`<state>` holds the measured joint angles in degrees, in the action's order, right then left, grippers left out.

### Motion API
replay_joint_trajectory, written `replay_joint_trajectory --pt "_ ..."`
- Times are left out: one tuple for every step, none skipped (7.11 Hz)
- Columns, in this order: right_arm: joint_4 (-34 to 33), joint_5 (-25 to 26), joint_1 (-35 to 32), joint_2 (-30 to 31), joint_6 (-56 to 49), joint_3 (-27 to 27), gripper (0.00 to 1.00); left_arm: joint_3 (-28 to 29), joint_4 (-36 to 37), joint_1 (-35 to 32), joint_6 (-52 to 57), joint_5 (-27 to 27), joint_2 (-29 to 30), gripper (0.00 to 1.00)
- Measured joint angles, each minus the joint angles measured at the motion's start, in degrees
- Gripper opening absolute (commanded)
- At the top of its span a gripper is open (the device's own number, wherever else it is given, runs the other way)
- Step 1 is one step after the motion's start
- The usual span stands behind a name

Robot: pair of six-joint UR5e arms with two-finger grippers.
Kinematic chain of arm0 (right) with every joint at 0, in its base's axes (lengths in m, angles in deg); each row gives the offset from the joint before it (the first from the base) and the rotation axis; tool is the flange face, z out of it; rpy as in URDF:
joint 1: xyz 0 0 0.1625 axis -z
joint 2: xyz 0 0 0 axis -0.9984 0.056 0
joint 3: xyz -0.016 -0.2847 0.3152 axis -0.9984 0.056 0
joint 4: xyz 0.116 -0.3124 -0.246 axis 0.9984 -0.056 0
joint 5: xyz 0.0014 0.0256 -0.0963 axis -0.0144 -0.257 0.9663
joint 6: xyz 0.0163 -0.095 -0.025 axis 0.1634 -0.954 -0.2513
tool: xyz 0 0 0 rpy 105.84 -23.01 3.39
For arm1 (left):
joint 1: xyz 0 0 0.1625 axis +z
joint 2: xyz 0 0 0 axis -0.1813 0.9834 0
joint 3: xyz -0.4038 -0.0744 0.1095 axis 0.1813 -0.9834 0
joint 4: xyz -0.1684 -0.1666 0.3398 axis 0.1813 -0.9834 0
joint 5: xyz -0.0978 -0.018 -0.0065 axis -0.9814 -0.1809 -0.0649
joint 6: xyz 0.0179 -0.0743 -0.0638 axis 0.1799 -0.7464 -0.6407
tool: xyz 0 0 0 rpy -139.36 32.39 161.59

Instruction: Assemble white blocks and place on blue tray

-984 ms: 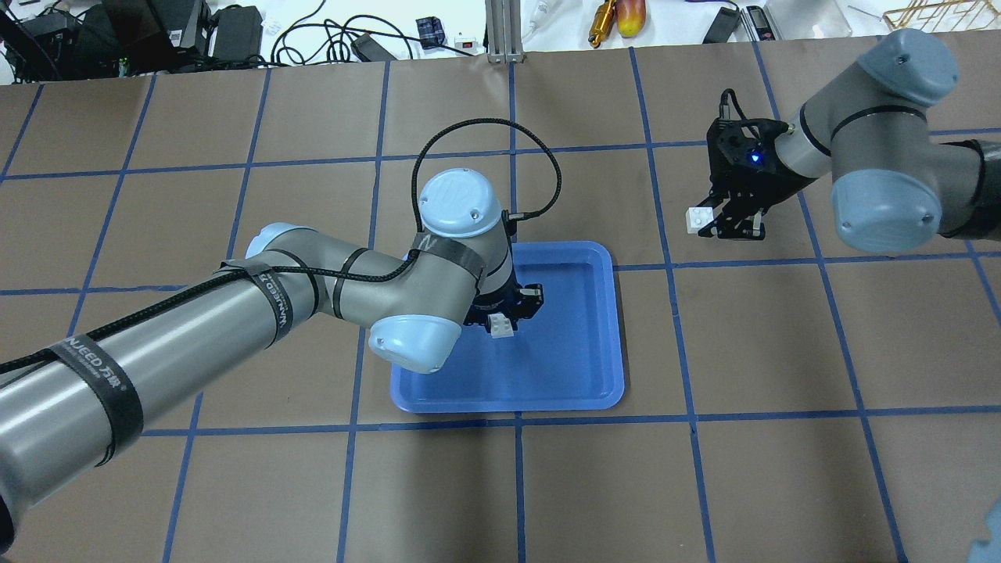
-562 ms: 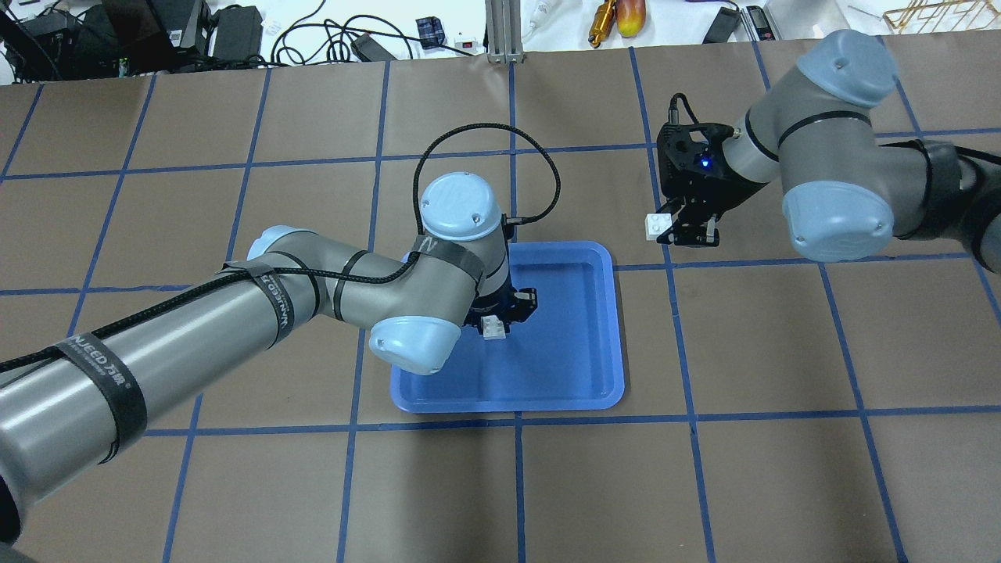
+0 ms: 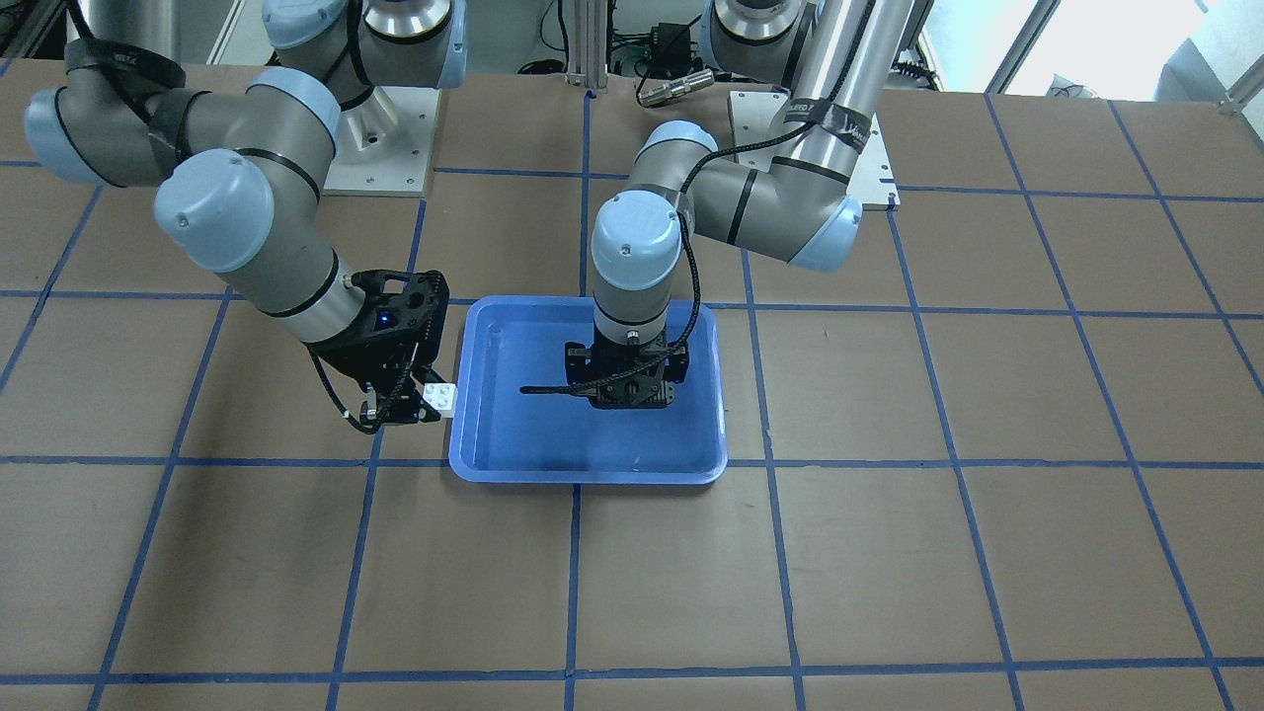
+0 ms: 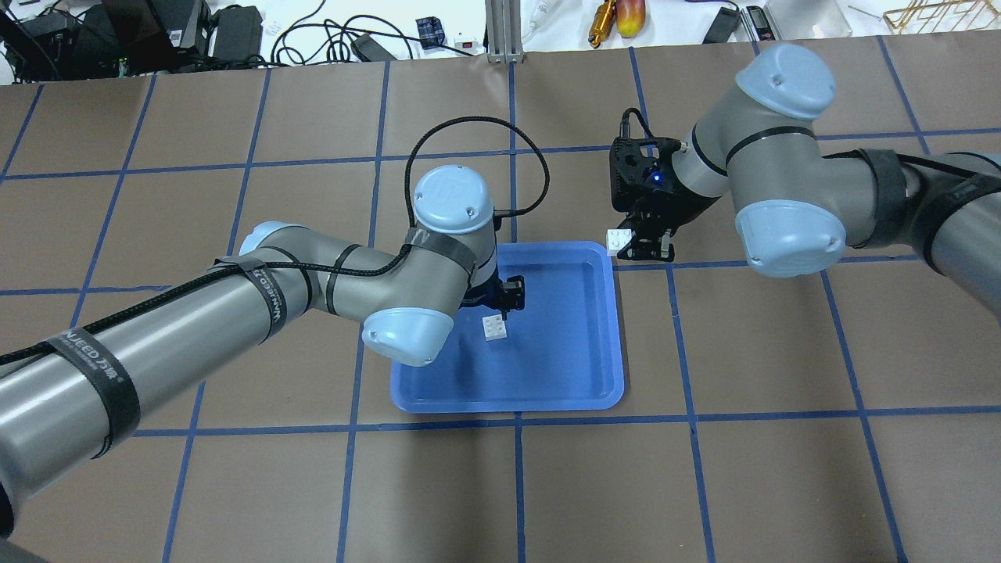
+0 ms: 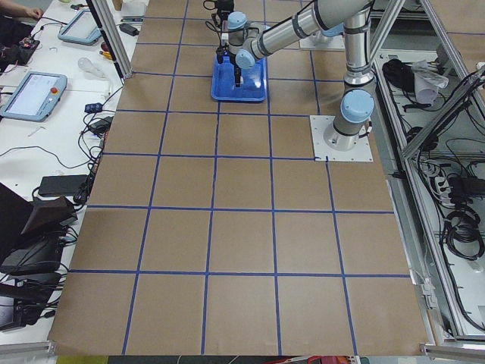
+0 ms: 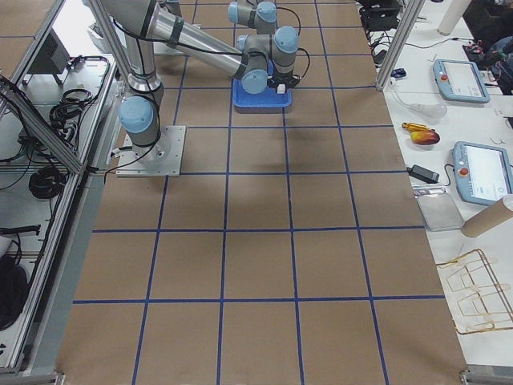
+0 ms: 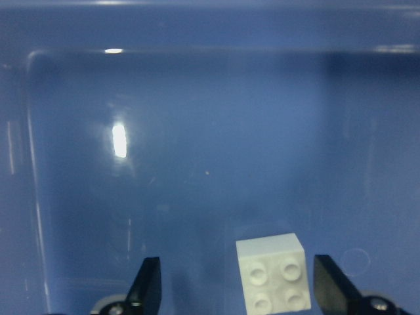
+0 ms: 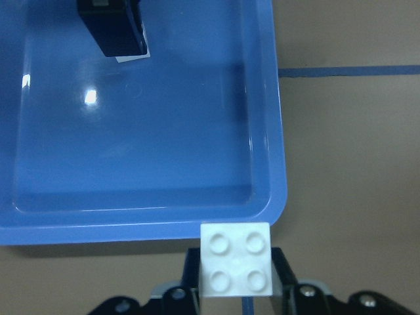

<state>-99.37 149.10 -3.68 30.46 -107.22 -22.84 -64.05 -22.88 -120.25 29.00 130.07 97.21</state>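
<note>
The blue tray lies mid-table and also shows in the front view. One white block lies on the tray floor. My left gripper is open just above it. In the left wrist view the block sits between the spread fingers, nearer the right one and touching neither. In the front view my left gripper hides that block. My right gripper is shut on a second white block, held studs-up just outside the tray's far right corner. That block also shows in the right wrist view and the front view.
The table is brown with a blue tape grid. Cables, chargers and tools lie beyond its far edge. My left arm's elbow overhangs the tray's left rim. My right arm's elbow hangs over the table right of the tray.
My left gripper has opened and let go of its white block, which now lies on the tray. My right arm has moved left with its block, up to the tray's corner.
</note>
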Motion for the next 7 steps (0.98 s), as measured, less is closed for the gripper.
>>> replay_joint_trajectory --pt "-0.38 -0.09 -1.30 -0.14 1.66 -0.23 0.00 0.03 -0.44 1.93 0.83 -0.86 -0.90 0.92" --pt "-1.42 -0.33 -2.83 -0.25 3.97 -0.67 0.00 0.04 -1.27 3.52 1.97 -1.70 -1.88 0.92" --pt "-4.00 -0.50 -5.01 -0.68 6.92 -1.52 0.00 0.01 -2.76 5.13 3.95 -2.35 -2.82 0.83" --pt "-7.70 -0.34 -7.53 -1.96 8.84 -2.62 0.00 -0.49 -4.06 7.00 6.82 -3.53 -3.45 0.45" --pt "-11.88 0.10 -9.57 -4.03 10.26 -3.75 0.00 -1.65 -4.34 8.72 9.92 -5.79 -3.78 0.15" --pt "-15.31 0.36 -10.90 -6.00 11.56 -4.59 0.00 -2.75 -4.03 9.78 11.05 -8.10 -3.87 0.00" --pt "-17.11 0.43 -12.08 -7.22 12.65 -5.00 0.00 -3.44 -3.84 10.20 10.92 -10.19 -3.82 0.00"
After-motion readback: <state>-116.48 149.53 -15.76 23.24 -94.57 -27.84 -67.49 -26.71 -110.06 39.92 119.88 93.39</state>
